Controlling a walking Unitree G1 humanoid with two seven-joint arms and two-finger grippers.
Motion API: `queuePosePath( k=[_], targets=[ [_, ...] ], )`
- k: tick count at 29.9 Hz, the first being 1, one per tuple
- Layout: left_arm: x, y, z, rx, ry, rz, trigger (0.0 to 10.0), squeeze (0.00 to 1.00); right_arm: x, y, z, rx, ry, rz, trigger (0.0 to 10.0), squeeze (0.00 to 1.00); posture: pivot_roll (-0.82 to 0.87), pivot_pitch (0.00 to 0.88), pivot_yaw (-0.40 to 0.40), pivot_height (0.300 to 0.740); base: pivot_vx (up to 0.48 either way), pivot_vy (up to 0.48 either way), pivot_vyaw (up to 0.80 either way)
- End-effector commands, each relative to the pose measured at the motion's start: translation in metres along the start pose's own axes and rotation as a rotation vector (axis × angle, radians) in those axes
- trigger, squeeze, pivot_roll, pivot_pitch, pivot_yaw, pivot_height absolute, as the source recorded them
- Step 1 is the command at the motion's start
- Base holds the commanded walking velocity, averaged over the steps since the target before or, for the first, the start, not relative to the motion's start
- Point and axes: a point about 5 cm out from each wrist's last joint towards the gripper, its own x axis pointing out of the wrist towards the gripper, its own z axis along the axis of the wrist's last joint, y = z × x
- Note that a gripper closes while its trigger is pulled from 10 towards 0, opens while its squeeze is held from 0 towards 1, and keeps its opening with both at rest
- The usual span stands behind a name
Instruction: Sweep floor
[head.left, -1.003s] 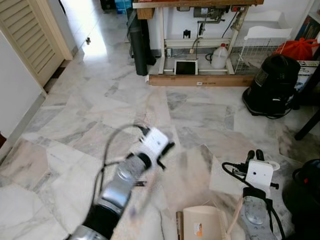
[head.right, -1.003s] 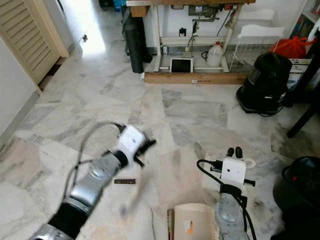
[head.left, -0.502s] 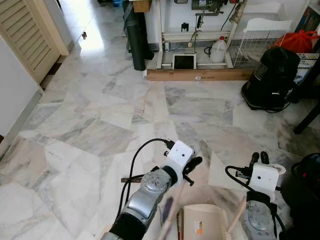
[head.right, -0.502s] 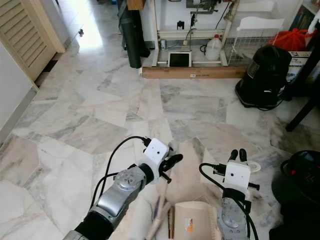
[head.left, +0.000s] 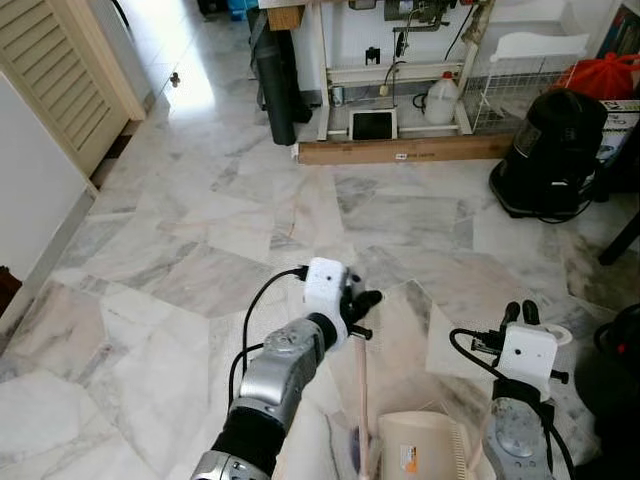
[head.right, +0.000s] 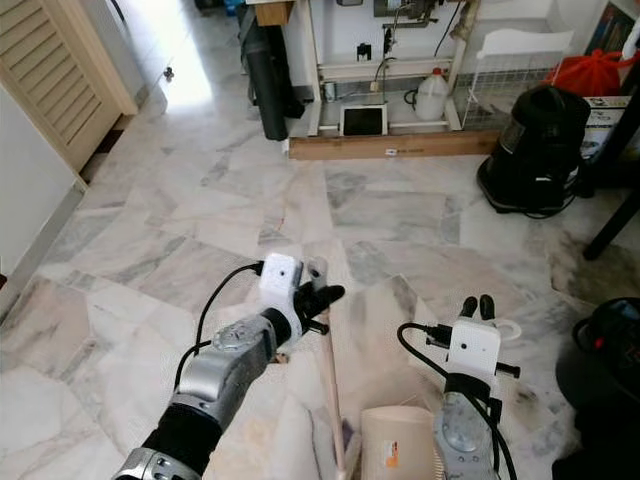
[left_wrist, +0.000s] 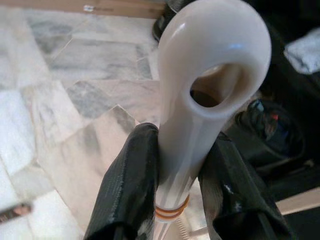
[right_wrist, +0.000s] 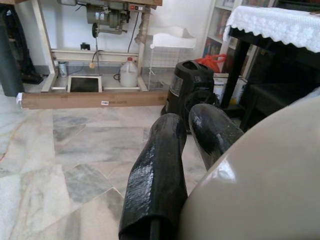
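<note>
Cream plastic broom handle (left_wrist: 200, 115) sits pinched between your left gripper (head.left: 358, 308) fingers, running down to the marble floor (head.left: 180, 250) beside the dustpan (head.left: 425, 450). Keep that clamp firm and stroke toward the pan; your right gripper (head.right: 478, 305) fingers stand slightly apart, holding the pan's handle (right_wrist: 260, 185).

Bright, even daylight; glare on the marble floor (head.left: 180, 85) near the doorway; soft shadows; wrist views blur close up.

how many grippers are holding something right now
2. The left gripper is clamped on the broom handle over the marble floor; the right gripper, low on the robot's right, grips the beige dustpan handle.
</note>
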Motion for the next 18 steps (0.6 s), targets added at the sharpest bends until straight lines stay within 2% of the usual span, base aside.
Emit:
queuePosePath(
  k=[1,5,6,7,11,12,14,17,18],
  targets=[
    [0.016,-0.044,0.018,-0.2,-0.053,-0.168,10.0,0.0,-0.013,0.005,-0.021,-0.03,0.116,0.025,10.0,0.0,-0.04,0.137,0.083,0.74,0.0,0.0,0.0],
    [0.013,-0.035,0.023,-0.088,-0.075,-0.114,10.0,0.0,-0.014,0.006,-0.021,-0.031,0.117,0.033,10.0,0.0,-0.04,0.135,0.08,0.74,0.0,0.0,0.0],
    [0.01,-0.029,0.025,-0.013,-0.085,-0.077,10.0,0.0,-0.014,0.006,-0.021,-0.03,0.117,0.043,10.0,0.0,-0.04,0.133,0.078,0.74,0.0,0.0,0.0],
    [0.008,-0.026,0.026,0.026,-0.096,-0.064,10.0,0.0,-0.014,0.006,-0.021,-0.038,0.113,0.055,10.0,0.0,-0.04,0.133,0.076,0.74,0.0,0.0,0.0],
    [-0.001,-0.016,0.034,0.138,-0.125,-0.032,10.0,0.0,-0.015,0.006,-0.021,-0.067,0.097,0.086,10.0,0.0,-0.04,0.13,0.071,0.74,0.0,0.0,0.0],
    [-0.008,-0.009,0.042,0.189,-0.159,-0.008,10.0,0.0,-0.015,0.005,-0.021,-0.068,0.096,0.091,10.0,0.0,-0.04,0.127,0.068,0.74,0.0,0.0,0.0],
    [-0.013,-0.006,0.049,0.217,-0.189,0.009,10.0,0.0,-0.015,0.005,-0.021,-0.069,0.096,0.095,10.0,0.0,-0.04,0.126,0.067,0.74,0.0,0.0,0.0],
    [-0.024,0.003,0.066,0.304,-0.266,0.059,10.0,0.0,-0.013,0.004,-0.021,-0.078,0.093,0.107,10.0,0.0,-0.03,0.123,0.063,0.74,0.0,0.0,0.0],
    [-0.028,0.009,0.071,0.361,-0.287,0.099,10.0,0.0,-0.013,0.005,-0.02,-0.091,0.083,0.126,10.0,0.0,-0.04,0.123,0.061,0.74,0.0,0.0,0.0]
  ],
)
